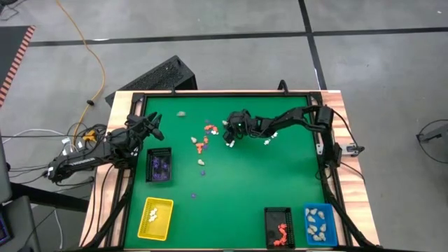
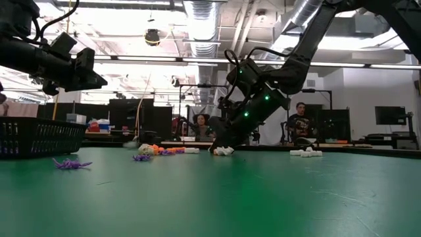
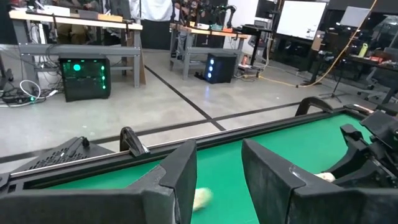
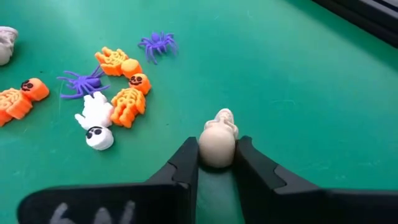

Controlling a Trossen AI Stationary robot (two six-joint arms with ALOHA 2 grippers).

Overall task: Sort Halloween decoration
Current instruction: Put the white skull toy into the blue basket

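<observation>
A cream skull figurine [image 4: 217, 144] lies on the green table [image 1: 280, 182] near its far middle, clamped between the right gripper [image 4: 216, 163] fingers, with orange skeletons [image 4: 127, 104] nearby; the left gripper [image 3: 219, 180] hovers empty, fingers parted, above the black basket [image 1: 159, 166]

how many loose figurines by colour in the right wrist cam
orange skeletons: 3
purple spiders: 2
white skeleton: 1
cream figurine between the right claw fingers: 1
pale piece cut off at the picture edge: 1
total: 8
</observation>
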